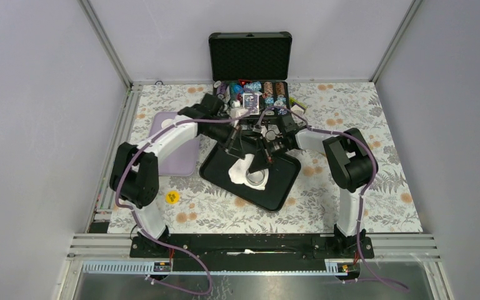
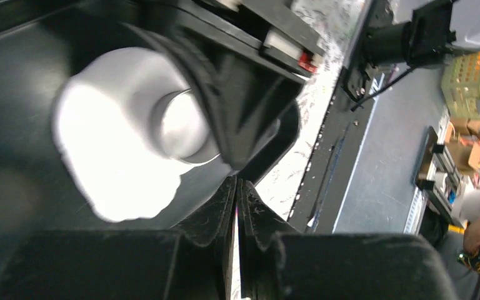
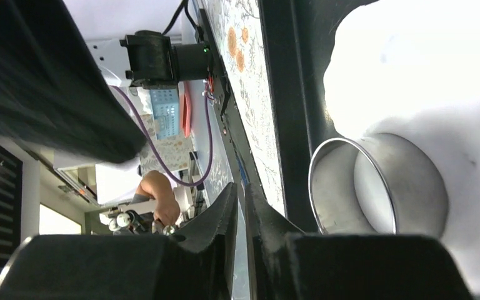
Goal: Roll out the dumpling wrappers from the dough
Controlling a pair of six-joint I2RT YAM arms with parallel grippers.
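Cutting stage, by my read: the dough (image 1: 240,169) lies flattened as an irregular white sheet on the black tray (image 1: 285,172) at table centre. The steel ring cutter (image 1: 257,179) sits on the near-right part of the sheet. Dough surrounds most of the ring in the left wrist view, and its outer side lies close to the sheet's edge. Only one finished round wrapper is visible, on the purple tray at left, so the task looks early. Both arms reach in over the tray from either side. The left gripper (image 2: 237,206) hangs well above the dough edge with only a thin slit between its jaws and nothing between them. The right gripper (image 3: 240,212) is close beside the ring, its jaws likewise nearly together and empty, with no contact on the ring that I can confirm. Whether the ring has already bitten through the sheet cannot be told, because its inside is blown out in the glare. The likely next move is that one claw opens enough to take the ring wall, presses straight down and lifts. The other claw could pin the sheet so that it does not drag. The risk is that soft dough sticks inside the ring and comes up with it.
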